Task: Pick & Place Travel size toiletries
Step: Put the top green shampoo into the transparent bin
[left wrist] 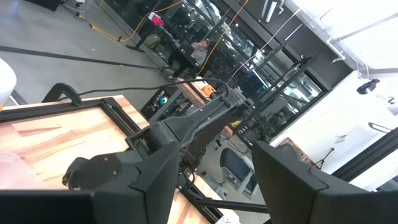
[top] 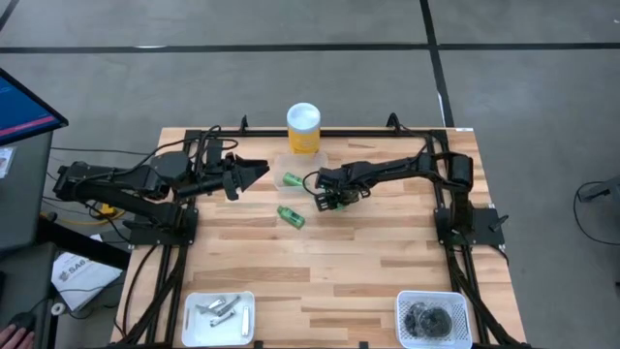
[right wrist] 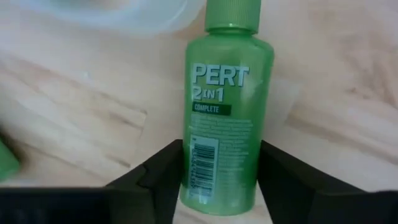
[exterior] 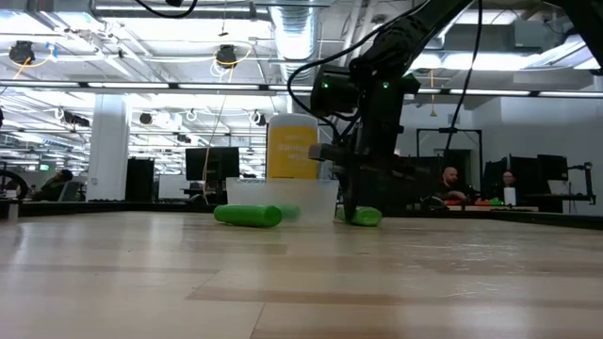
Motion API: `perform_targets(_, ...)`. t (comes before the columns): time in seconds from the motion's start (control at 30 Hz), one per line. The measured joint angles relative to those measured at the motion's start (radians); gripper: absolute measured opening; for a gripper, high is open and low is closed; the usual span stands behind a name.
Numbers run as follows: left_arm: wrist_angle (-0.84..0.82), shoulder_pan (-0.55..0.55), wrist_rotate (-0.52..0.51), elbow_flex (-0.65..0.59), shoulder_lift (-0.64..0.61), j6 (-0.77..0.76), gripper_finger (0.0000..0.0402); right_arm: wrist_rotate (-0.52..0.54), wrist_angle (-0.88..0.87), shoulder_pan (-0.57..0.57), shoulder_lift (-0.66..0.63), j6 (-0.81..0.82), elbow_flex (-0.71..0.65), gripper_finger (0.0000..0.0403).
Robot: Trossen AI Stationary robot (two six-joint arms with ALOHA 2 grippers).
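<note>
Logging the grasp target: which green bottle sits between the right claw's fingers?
The green bottle under the right claw, labelled Pert; its fingers flank it. The other two, one near the yellow cylinder and one nearer the table's middle, lie apart.

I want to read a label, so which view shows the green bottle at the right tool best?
The right wrist view: the green bottle fills it between the right tool fingers, label readable. The high view shows it as a small green patch under the tool. The low view shows only its end. The left wrist view misses it.

wooden table (top: 368, 262) — green bottles (top: 291, 215), yellow cylinder (top: 303, 129), two white trays (top: 220, 317) on it.
</note>
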Motion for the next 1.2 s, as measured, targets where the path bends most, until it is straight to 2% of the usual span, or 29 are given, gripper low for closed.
perform_targets(0.23,0.000,0.000,0.000,0.000,0.000,0.000,0.0200,0.002,-0.012,0.042,-0.002,0.001,0.001,0.0136)
perform_targets(0.47,0.001,0.000,0.000,0.000,0.000,0.001,0.0200,0.002,-0.020,0.098,-0.012,-0.003,-0.002,0.0156)
perform_targets(0.7,0.002,0.000,0.000,0.000,0.000,0.006,0.0200,0.010,0.020,0.210,-0.112,-0.023,-0.001,0.0143)
perform_targets(1.03,0.037,0.004,0.000,0.001,0.005,0.157,0.0201,0.161,0.316,0.298,-0.393,-0.073,0.000,0.0147)
perform_targets(1.13,0.082,0.005,0.045,0.000,0.018,0.211,0.0215,0.178,0.425,0.303,-0.462,-0.115,0.000,0.0148)
perform_targets(1.2,0.150,0.009,0.109,0.003,0.038,0.254,0.0231,0.192,0.485,0.303,-0.495,-0.147,0.000,0.0149)
